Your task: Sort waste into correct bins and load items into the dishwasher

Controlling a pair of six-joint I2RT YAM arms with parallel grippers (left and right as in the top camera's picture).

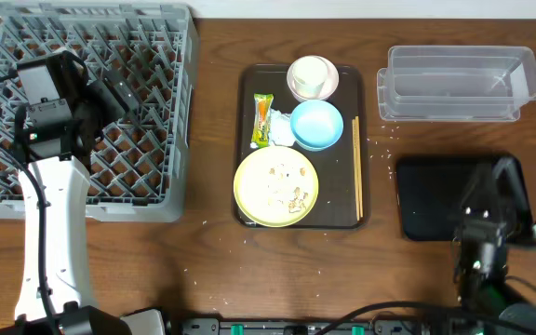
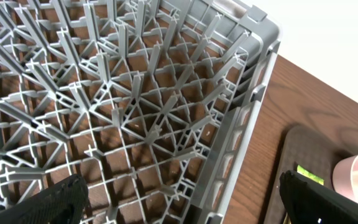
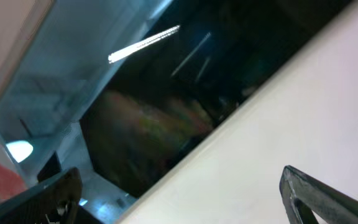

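The grey dish rack (image 1: 186, 112) stands at the far left. My left gripper (image 1: 119, 96) hangs over its right half, open and empty; the left wrist view shows its fingers (image 2: 185, 205) wide apart above the rack's lattice (image 2: 253, 106). A brown serving tray (image 1: 247, 93) holds the white cup (image 1: 312, 77), the light blue bowl (image 1: 316, 124), the yellow plate (image 1: 275, 186) with rice scraps (image 1: 291, 193), the green-and-orange wrapper (image 1: 262, 119), the tissue (image 1: 282, 138) and the chopsticks (image 1: 356, 167). The clear tub (image 1: 459, 84) is at the far right. My right gripper (image 1: 502, 181) is open over the black tray (image 1: 431, 200).
Rice-like crumbs lie on the wooden table around the serving tray and near the tub. The left wrist view catches the serving tray's corner (image 2: 303, 146), the wrapper (image 2: 309, 174) and the cup (image 2: 356, 177). The right wrist view shows a dark glossy surface and a pale one.
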